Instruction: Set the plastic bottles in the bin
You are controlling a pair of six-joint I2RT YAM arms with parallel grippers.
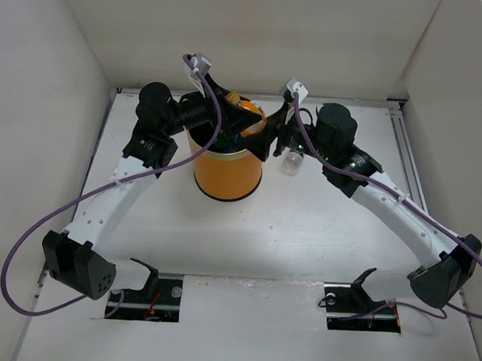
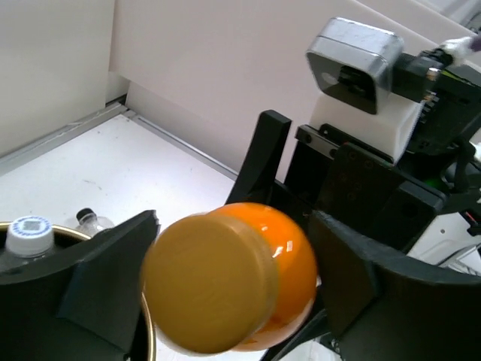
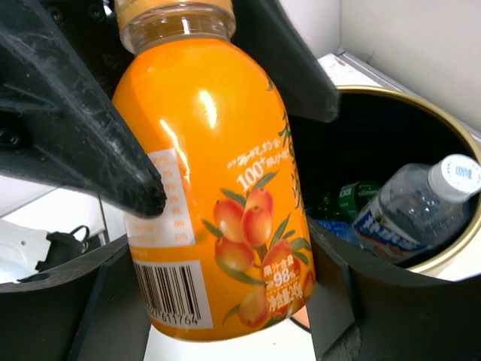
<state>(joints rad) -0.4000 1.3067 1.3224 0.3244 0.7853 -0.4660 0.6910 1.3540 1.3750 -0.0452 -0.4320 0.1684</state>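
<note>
An orange bottle (image 1: 249,112) (image 3: 218,188) hangs over the round orange bin (image 1: 225,176), its tan cap facing the left wrist camera (image 2: 289,256). My right gripper (image 3: 219,248) (image 1: 269,129) is shut on its lower body. My left gripper (image 2: 233,226) (image 1: 245,126) stands open around its upper part, one finger on each side and close to it. Inside the bin lie a clear bottle with a white-blue label (image 3: 409,210) (image 2: 30,233) and a green bottle (image 3: 353,197). A small clear bottle with a dark cap (image 2: 90,219) (image 1: 290,161) lies on the table beside the bin.
White walls close in the table at the back and on both sides (image 1: 52,74). The two arms meet above the bin's gold rim (image 3: 451,143). Purple cables (image 1: 27,250) loop off both arms.
</note>
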